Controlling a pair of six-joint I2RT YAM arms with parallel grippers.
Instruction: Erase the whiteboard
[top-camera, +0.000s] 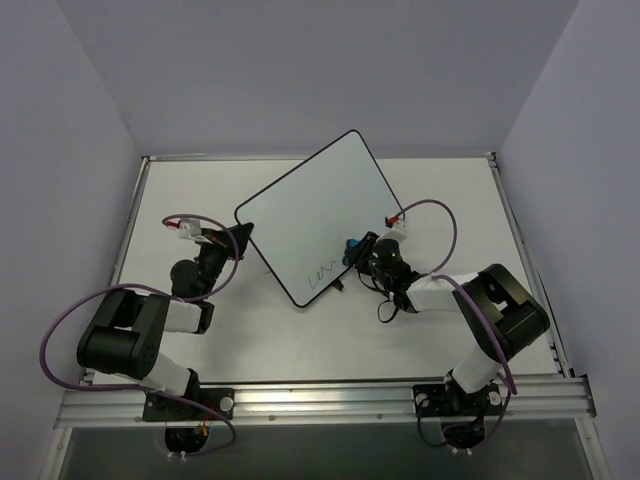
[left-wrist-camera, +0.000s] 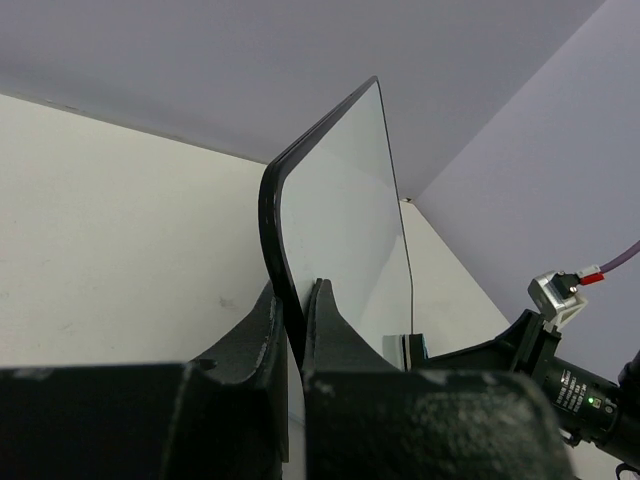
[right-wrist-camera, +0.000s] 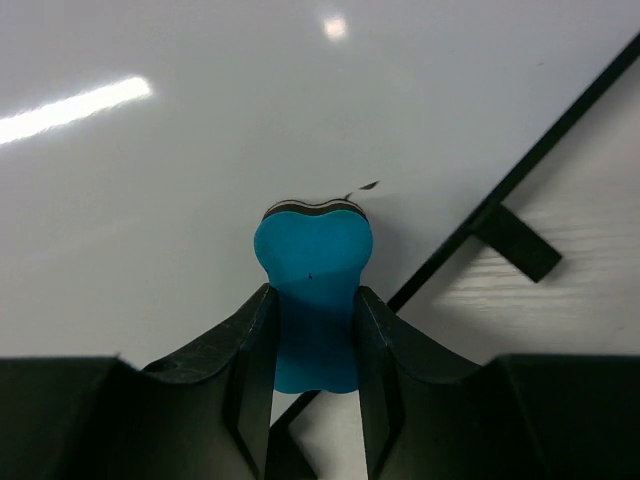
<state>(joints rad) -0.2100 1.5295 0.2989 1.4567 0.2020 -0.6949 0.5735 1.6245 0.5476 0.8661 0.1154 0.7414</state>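
Observation:
The whiteboard (top-camera: 320, 210), white with a thin black frame, stands tilted up off the table. My left gripper (top-camera: 243, 233) is shut on its left corner; in the left wrist view the black frame (left-wrist-camera: 272, 230) runs down between the fingers of the left gripper (left-wrist-camera: 297, 292). My right gripper (top-camera: 362, 250) is shut on a small blue eraser (top-camera: 353, 243). The eraser (right-wrist-camera: 312, 245) presses against the board face (right-wrist-camera: 200, 150) next to a short ink stroke (right-wrist-camera: 362, 187). Black scribbles (top-camera: 322, 270) remain near the board's lower corner.
A black clip (right-wrist-camera: 517, 243) sticks out from the board's edge over the white table (right-wrist-camera: 590, 300). The right arm's wrist (left-wrist-camera: 570, 385) shows past the board. Grey walls close in the table (top-camera: 300, 340) on three sides.

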